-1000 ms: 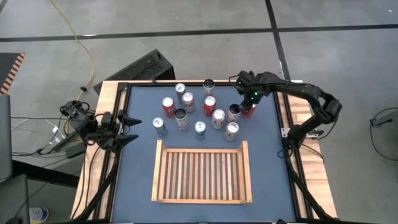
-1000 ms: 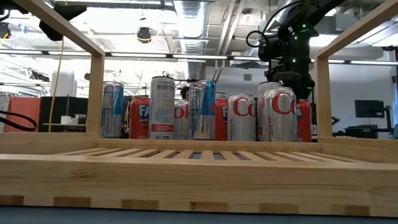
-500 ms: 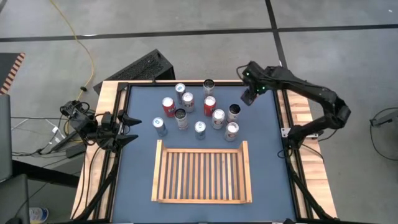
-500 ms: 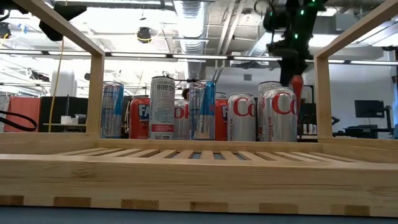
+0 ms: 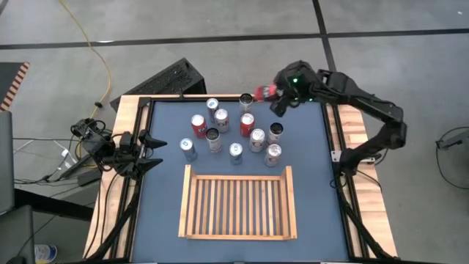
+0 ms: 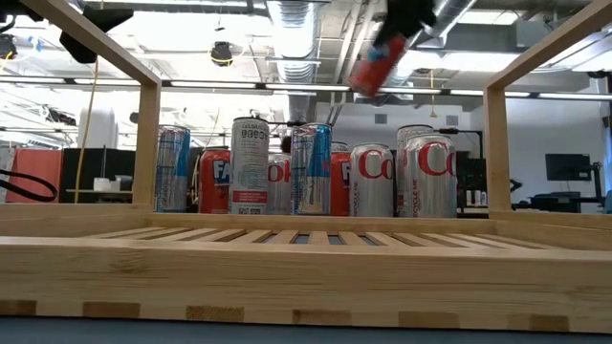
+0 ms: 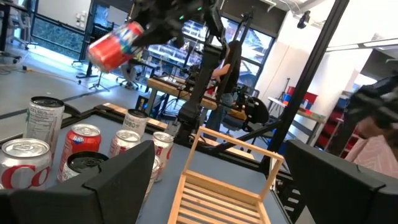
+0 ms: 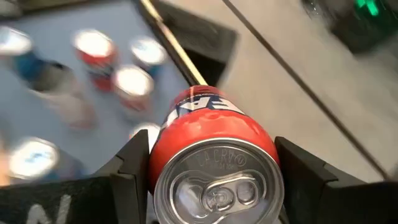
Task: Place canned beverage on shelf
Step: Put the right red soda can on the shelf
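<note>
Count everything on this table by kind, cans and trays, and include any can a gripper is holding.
Cans standing on the table: 11, for example
Red can held in the air by the right gripper: 1
Wooden tray, with nothing in it: 1
Total: 13

This is a robotics lab or workshop in an industrial-style building. Bare ducts and pipes point(image 6: 287, 24) run under an open ceiling, with strip lights beside them. The floor point(image 5: 220, 29) is plain grey concrete, crossed by a loose yellow cable point(image 5: 99, 55). Behind the desk point(image 5: 165, 183) stand workbenches with equipment point(image 7: 180, 87), monitors point(image 6: 564, 167) and large windows point(image 7: 56, 34).
</note>
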Motion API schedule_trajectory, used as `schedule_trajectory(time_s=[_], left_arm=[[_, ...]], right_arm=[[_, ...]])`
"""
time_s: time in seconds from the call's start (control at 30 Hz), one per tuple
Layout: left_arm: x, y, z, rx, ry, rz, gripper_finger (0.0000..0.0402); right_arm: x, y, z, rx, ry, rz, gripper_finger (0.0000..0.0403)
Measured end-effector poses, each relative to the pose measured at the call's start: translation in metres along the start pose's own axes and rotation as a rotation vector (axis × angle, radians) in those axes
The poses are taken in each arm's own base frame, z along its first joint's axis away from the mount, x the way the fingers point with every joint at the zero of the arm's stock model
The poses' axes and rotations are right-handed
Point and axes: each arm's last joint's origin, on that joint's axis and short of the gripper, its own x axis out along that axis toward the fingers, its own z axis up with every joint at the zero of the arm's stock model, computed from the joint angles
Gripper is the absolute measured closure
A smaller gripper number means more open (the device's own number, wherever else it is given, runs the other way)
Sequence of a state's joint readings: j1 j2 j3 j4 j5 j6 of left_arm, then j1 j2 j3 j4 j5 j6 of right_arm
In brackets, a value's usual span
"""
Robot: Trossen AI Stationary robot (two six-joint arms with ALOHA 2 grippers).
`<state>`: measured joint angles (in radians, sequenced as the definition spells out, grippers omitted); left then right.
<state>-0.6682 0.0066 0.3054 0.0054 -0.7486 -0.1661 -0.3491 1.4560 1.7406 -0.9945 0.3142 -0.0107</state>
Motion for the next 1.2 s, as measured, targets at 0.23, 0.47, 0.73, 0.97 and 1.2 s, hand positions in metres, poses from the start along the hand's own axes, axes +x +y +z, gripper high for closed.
schedule_trajectory(time_s=[0.23, 0.47, 0.73, 0.97, 1.2], left_arm=[[0.000, 0.000, 0.000, 0.001, 0.001, 0.001, 0.0053], [0.000, 0.000, -0.002, 0.004, 0.018, 0.003, 0.0053], [0.000, 0.001, -0.004, 0.000, 0.032, 0.003, 0.0053], [0.000, 0.001, -0.006, 0.009, 0.047, 0.006, 0.0053], [0.000, 0.001, -0.006, 0.008, 0.052, 0.006, 0.0053]], right_arm=[[-0.003, 0.076, 0.044, -0.206, -0.183, 0.161, 0.0169], [0.021, 0.169, 0.057, -0.429, -0.190, 0.296, 0.0169], [0.057, 0.235, 0.039, -0.595, -0.055, 0.361, 0.0169], [0.070, 0.262, 0.018, -0.656, 0.048, 0.498, 0.0169], [0.070, 0.282, 0.006, -0.935, 0.006, 0.536, 0.0170]])
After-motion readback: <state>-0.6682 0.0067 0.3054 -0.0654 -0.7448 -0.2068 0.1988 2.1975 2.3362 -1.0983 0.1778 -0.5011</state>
